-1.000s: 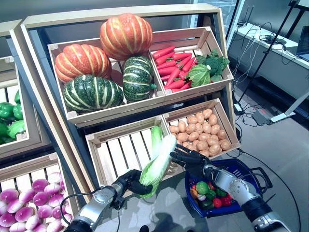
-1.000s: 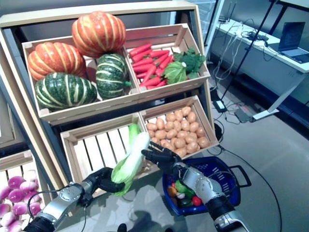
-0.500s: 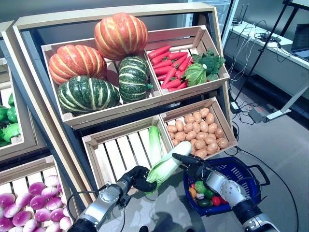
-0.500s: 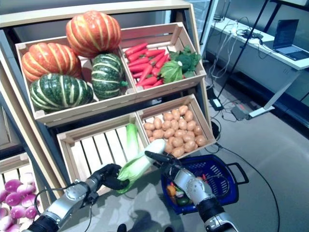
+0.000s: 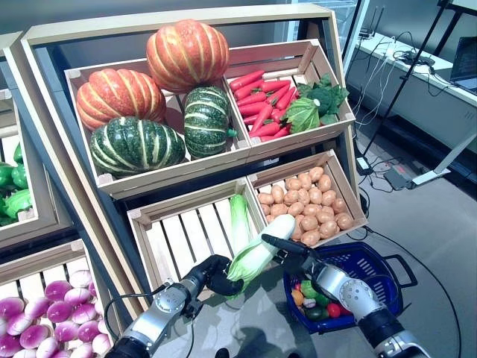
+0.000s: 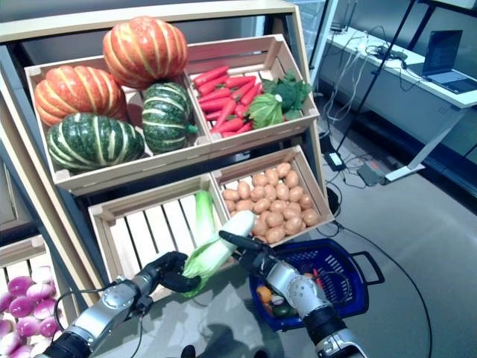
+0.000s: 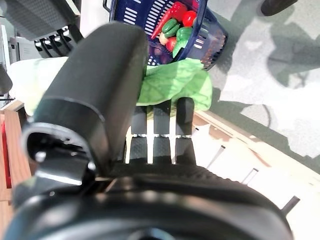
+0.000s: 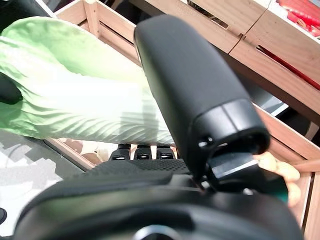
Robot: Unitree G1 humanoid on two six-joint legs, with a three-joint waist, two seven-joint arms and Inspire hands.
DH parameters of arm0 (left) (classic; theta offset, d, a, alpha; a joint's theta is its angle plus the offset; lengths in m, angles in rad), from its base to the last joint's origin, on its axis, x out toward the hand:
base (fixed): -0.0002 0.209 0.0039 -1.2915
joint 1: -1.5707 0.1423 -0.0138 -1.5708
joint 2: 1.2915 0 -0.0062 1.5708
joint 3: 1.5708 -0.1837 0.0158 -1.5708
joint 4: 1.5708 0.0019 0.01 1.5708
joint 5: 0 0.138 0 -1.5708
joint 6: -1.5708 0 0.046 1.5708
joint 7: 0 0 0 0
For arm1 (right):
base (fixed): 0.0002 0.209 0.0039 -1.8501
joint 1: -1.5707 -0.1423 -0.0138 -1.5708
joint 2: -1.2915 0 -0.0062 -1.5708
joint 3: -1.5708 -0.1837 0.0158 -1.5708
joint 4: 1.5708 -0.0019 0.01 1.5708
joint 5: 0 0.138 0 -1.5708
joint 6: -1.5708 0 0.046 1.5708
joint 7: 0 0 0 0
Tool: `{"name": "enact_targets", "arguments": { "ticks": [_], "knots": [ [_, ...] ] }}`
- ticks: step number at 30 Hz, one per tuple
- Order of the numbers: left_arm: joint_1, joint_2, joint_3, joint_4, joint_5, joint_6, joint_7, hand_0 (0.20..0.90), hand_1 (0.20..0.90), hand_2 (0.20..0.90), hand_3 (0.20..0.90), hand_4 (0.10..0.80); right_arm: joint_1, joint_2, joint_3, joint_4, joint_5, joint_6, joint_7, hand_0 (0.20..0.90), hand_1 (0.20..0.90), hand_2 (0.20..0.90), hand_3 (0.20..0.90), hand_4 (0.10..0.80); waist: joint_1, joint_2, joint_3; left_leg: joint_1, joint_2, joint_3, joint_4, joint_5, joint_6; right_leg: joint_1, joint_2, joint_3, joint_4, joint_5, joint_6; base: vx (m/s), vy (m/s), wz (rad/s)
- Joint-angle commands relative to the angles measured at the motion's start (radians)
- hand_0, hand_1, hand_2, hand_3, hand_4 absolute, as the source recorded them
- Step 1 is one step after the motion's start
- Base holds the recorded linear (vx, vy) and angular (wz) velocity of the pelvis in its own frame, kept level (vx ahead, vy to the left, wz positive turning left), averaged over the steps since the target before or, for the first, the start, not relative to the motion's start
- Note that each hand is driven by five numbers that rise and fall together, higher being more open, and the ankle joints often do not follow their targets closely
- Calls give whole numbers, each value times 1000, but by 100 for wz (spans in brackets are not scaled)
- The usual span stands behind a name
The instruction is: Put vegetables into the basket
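Cabbage (image 5: 253, 256) hangs before the nearly empty crate (image 5: 195, 237), leafy end clenched in the left hand (image 5: 212, 273), white end meeting the right hand (image 5: 297, 256), seemingly for a handover toward the basket (image 5: 369, 262). Right wrist view shows its fingers (image 8: 137, 151) under the cabbage, not yet curled around.

Left hand (image 5: 211, 273) curled, right hand (image 5: 299, 259) outstretched.

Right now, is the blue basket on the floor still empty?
No, the blue basket already holds several small red and green vegetables, while the cabbage is held above the floor beside it.
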Motion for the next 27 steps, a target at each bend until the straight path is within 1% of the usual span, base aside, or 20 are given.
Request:
{"name": "enact_targets", "arguments": {
  "ticks": [1, 2, 14, 23, 24, 25, 26, 27],
  "knots": [
    [-166, 10, -20, -87, 14, -161, -22, 300, 300, 300, 300, 400, -67, 51, 3, -122, 117, -64, 159, 599, 599, 599, 599, 599, -8, -21, -33, -1, -1, -15, 2, -47, -16, 36, -62, 18, 5, -2, 47, 0, 0, 0],
    [-166, 10, -21, -87, 15, -162, -22, 300, 300, 300, 300, 400, -68, 51, 3, -121, 118, -68, 162, 300, 300, 300, 300, 400, -7, -21, -33, -1, -2, -16, 2, -48, -16, 35, -61, 18, 5, -3, 47, 0, 0, 0],
    [-172, 9, -27, -82, 17, -158, -20, 300, 300, 300, 300, 400, -78, 71, -3, -128, 129, -125, 216, 300, 300, 300, 300, 400, -8, -17, -36, -2, -3, -15, 2, -49, -15, 34, -61, 20, 5, -4, 48, 0, 0, 0],
    [-171, 2, -27, -81, 19, -163, -14, 300, 300, 300, 300, 400, -78, 95, -54, -166, 163, -263, 245, 300, 300, 300, 300, 400, -10, -13, -26, -5, -6, -17, 2, -50, -12, 34, -57, 15, 5, -6, 45, 0, 0, 0],
    [-169, 3, -26, -83, 19, -163, -7, 319, 319, 319, 319, 413, -78, 95, -57, -168, 165, -274, 248, 300, 300, 300, 300, 400, -10, -13, -26, -5, -6, -17, 2, -51, -13, 34, -57, 15, 5, -6, 44, 0, 0, 0],
    [-168, 3, -22, -80, 10, -164, 1, 399, 399, 399, 399, 466, -76, 97, -63, -174, 168, -289, 254, 300, 300, 300, 300, 400, -10, -13, -26, -7, -6, -19, 2, -50, -12, 33, -56, 16, 5, -7, 44, 0, 0, 0],
    [-166, 1, -17, -78, 6, -165, 2, 900, 900, 900, 900, 800, -72, 101, -72, -183, 165, -300, 258, 300, 300, 300, 300, 400, -11, -13, -25, -8, -5, -18, 2, -50, -13, 33, -55, 14, 5, -7, 44, -32, -13, 0],
    [-163, 0, -9, -77, 6, -165, 8, 900, 900, 900, 900, 800, -70, 97, -81, -196, 167, -314, 263, 300, 300, 300, 300, 400, -12, -14, -25, -9, -4, -18, 2, -50, -12, 33, -54, 14, 5, -8, 43, 0, 0, 0]
  ]
}}
